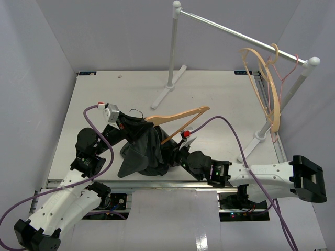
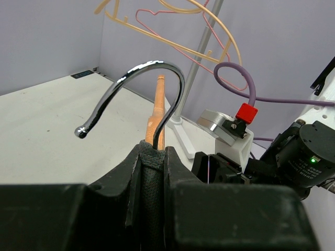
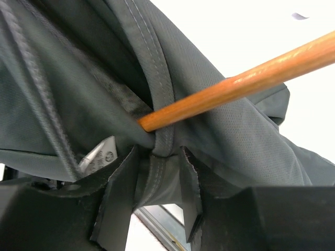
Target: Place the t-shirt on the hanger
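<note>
The dark grey t-shirt (image 1: 142,151) hangs bunched between my two grippers near the table's front. The wooden hanger (image 1: 178,116) sticks out of it to the right, one arm and the crossbar bare. My left gripper (image 1: 124,125) is shut on the t-shirt's collar fabric (image 2: 152,178) at the hanger's neck. The metal hook (image 2: 141,78) and wood (image 2: 157,112) rise just past its fingertips. My right gripper (image 1: 175,152) is closing on the t-shirt's stitched collar band (image 3: 159,172), right under the hanger's wooden bar (image 3: 235,83). The white label (image 3: 102,154) shows beside it.
A metal clothes rack (image 1: 230,31) stands at the back, with feet on the table (image 1: 167,90) and at the right (image 1: 257,140). Tan hangers (image 1: 261,83) and a thin pink hanger (image 1: 285,73) hang at its right end. Grey walls close in both sides.
</note>
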Tool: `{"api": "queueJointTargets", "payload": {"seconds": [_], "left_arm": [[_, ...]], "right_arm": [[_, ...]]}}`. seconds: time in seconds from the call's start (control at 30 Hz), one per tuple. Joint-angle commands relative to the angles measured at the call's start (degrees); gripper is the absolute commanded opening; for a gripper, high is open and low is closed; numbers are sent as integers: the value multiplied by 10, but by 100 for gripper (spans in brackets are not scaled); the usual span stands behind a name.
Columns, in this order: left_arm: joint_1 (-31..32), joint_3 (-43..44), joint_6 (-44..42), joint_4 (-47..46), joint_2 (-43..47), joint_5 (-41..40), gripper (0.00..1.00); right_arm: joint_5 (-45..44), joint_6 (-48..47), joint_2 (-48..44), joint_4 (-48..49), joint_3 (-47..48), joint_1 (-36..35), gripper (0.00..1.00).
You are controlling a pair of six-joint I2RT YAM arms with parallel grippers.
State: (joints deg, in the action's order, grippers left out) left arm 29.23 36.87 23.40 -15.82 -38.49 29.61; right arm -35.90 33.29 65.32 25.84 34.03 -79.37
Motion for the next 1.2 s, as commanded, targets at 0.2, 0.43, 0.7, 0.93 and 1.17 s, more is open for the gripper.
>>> {"api": "queueJointTargets", "payload": {"seconds": [0.2, 0.43, 0.7, 0.93, 1.17], "left_arm": [[-1, 3, -5, -14, 16, -2, 0], [-1, 18, -25, 23, 24, -9, 0], [-1, 20, -40, 38, 27, -5, 0], [-1, 35, -66, 78, 30, 11, 0], [-1, 48, -99, 112, 43, 45, 0]], "right_arm": [[-113, 51, 14, -69, 30, -4, 8], [-189, 58, -62, -125, -18, -4, 8], [-180, 51, -152, -152, -57, 57, 8], [-176, 35, -174, -179, -55, 97, 8], [-153, 16, -199, -185, -49, 151, 8]]}}
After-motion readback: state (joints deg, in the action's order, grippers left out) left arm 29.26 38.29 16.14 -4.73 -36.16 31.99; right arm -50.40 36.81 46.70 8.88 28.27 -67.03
